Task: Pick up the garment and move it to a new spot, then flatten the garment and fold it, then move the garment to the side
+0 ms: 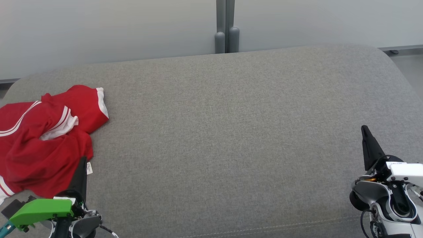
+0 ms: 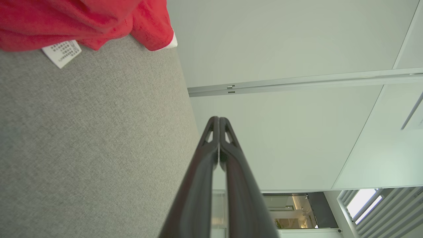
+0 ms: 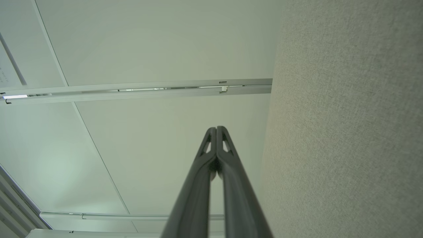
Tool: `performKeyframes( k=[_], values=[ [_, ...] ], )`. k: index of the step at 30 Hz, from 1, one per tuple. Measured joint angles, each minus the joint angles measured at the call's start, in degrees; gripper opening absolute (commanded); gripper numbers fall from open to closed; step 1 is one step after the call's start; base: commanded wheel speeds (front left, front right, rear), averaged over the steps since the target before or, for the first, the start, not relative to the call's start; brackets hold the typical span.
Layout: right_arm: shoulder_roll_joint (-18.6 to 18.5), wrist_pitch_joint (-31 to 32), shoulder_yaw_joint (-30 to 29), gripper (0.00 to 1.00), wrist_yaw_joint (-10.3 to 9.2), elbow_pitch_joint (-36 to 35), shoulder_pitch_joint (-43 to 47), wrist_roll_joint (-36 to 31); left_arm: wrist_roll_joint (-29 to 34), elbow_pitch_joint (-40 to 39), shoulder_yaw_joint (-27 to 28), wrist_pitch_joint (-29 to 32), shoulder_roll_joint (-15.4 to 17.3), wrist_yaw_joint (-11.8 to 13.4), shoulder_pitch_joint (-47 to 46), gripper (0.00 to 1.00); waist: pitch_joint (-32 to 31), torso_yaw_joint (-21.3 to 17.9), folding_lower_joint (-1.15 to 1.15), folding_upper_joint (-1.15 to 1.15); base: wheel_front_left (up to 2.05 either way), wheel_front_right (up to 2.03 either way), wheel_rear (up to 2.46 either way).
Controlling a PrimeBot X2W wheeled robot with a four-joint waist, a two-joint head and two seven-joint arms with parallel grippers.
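Observation:
A red garment [image 1: 43, 138] with white stripes lies crumpled at the left end of the grey cushioned surface [image 1: 231, 132]. Its white label [image 1: 89, 168] sticks out at the lower right edge. My left gripper [image 1: 83, 159] sits at the lower left, shut and empty, its tip just beside the garment's lower edge. In the left wrist view the shut fingers [image 2: 218, 120] point past the cushion edge, with the garment [image 2: 82, 19] and label [image 2: 62, 53] at the upper left. My right gripper [image 1: 364, 128] rests at the lower right, shut and empty, far from the garment; the right wrist view shows its tips [image 3: 216, 129] pressed together.
A pale wall with a grey vertical post [image 1: 226, 26] stands behind the cushion. Floor shows at the far right [image 1: 409, 66]. The cushion's rounded front seam [image 1: 264, 228] runs along the bottom.

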Motion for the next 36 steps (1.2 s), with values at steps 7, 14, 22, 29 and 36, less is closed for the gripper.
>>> performKeyframes(
  k=[7, 14, 22, 29, 36],
  values=[
    [0.0, 0.0, 0.0, 0.0, 0.0, 0.0, 0.0, 0.0, 0.0, 0.0, 0.0, 0.0, 0.0, 0.0, 0.0, 0.0, 0.0, 0.0, 0.0, 0.0, 0.0, 0.0, 0.0],
    [0.0, 0.0, 0.0, 0.0, 0.0, 0.0, 0.0, 0.0, 0.0, 0.0, 0.0, 0.0, 0.0, 0.0, 0.0, 0.0, 0.0, 0.0, 0.0, 0.0, 0.0, 0.0, 0.0],
    [0.0, 0.0, 0.0, 0.0, 0.0, 0.0, 0.0, 0.0, 0.0, 0.0, 0.0, 0.0, 0.0, 0.0, 0.0, 0.0, 0.0, 0.0, 0.0, 0.0, 0.0, 0.0, 0.0],
    [0.0, 0.0, 0.0, 0.0, 0.0, 0.0, 0.0, 0.0, 0.0, 0.0, 0.0, 0.0, 0.0, 0.0, 0.0, 0.0, 0.0, 0.0, 0.0, 0.0, 0.0, 0.0, 0.0],
    [0.0, 0.0, 0.0, 0.0, 0.0, 0.0, 0.0, 0.0, 0.0, 0.0, 0.0, 0.0, 0.0, 0.0, 0.0, 0.0, 0.0, 0.0, 0.0, 0.0, 0.0, 0.0, 0.0]
  ],
)
